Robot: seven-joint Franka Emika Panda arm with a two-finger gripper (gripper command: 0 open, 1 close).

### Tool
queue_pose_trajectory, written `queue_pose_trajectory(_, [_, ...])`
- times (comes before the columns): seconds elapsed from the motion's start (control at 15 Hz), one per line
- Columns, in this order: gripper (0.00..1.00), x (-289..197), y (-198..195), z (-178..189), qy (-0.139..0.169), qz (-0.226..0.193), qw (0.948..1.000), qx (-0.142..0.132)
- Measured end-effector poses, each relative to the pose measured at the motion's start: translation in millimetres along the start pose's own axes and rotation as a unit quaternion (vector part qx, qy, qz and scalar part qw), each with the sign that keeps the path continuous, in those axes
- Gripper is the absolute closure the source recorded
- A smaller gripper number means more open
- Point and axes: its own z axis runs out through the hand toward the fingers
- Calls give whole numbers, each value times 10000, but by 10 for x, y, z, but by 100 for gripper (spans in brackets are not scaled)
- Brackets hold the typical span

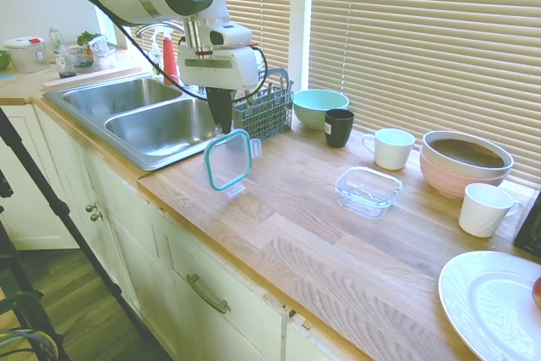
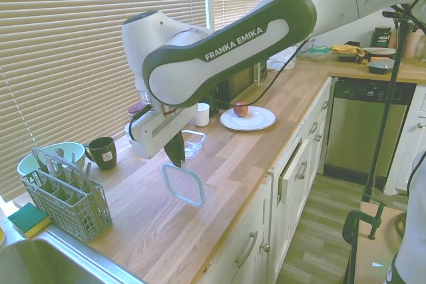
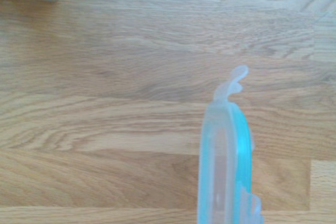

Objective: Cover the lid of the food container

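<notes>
Teal-rimmed, the lid [image 1: 228, 159] is hanging on edge in the clenched gripper [image 1: 221, 121] above the wooden counter [image 1: 304, 243], just beside the cutlery basket [image 1: 264, 108]; the food container [image 1: 368, 189] is sitting well apart from that basket.

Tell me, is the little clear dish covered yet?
No. The food container sits open on the counter; the lid hangs from the hand, off to one side.

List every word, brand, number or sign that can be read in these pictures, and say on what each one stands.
"FRANKA EMIKA": on the robot arm, white letters on its dark band, second exterior view.
White mark on the dark mug: too small to read.
Containers at the far end of the counter: labels too blurred to read.
Wrist view: no text.
</notes>
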Motion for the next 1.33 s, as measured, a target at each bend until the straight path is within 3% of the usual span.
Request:
queue_pose_trajectory(0.53, [100, 291, -194, -255, 28, 67, 10000, 57])
queue_pose_trajectory(1.33, [100, 932, -472, -386, -246, 48, 9996, 150])
